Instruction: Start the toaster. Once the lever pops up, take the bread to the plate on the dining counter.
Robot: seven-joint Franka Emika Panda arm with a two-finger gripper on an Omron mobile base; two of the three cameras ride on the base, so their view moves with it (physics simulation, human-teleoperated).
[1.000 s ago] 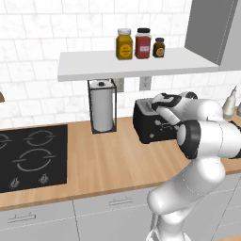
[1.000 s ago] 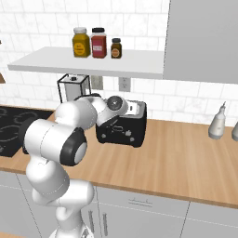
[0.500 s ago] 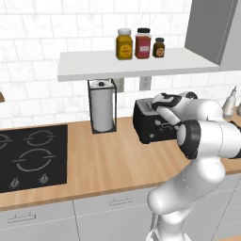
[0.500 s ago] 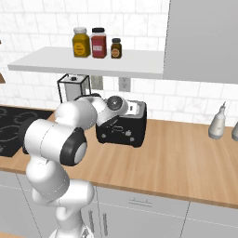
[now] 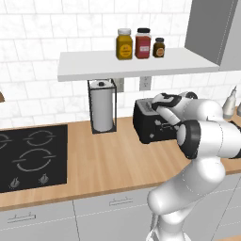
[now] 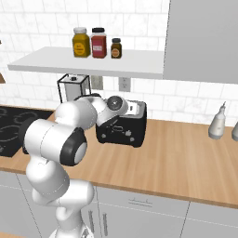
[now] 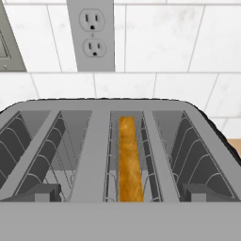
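- Far left on the light wood worktop (image 5: 94,160) lies a flat black cooktop (image 5: 30,155); beside it stands a white paper-towel roll in a black wire holder (image 5: 102,110), under a white wall shelf (image 5: 136,63) carrying three jars.
- Right of the roll sits the small black boxy toaster with rounded edges (image 5: 149,123), on the worktop against the tiled wall.
- In the hand view, the flat tan slice of bread with a brown crust (image 7: 129,157) stands on edge in the toaster's middle-right slot, sunk below the rim.
- The two-finger tool (image 5: 162,107) hovers just over the toaster's top, its dark tips (image 7: 42,192) spread wide to either side of the slots, holding nothing.
- The bread lies between the tips, slightly right of centre and below them.
- Judgement: whether toasting has started or ended is unclear, as the lever is hidden. For the grasp, shift a little toward the slice, descend straight down, and keep the hand's turn as it is so the pads close on its flat faces, not the wire guides.
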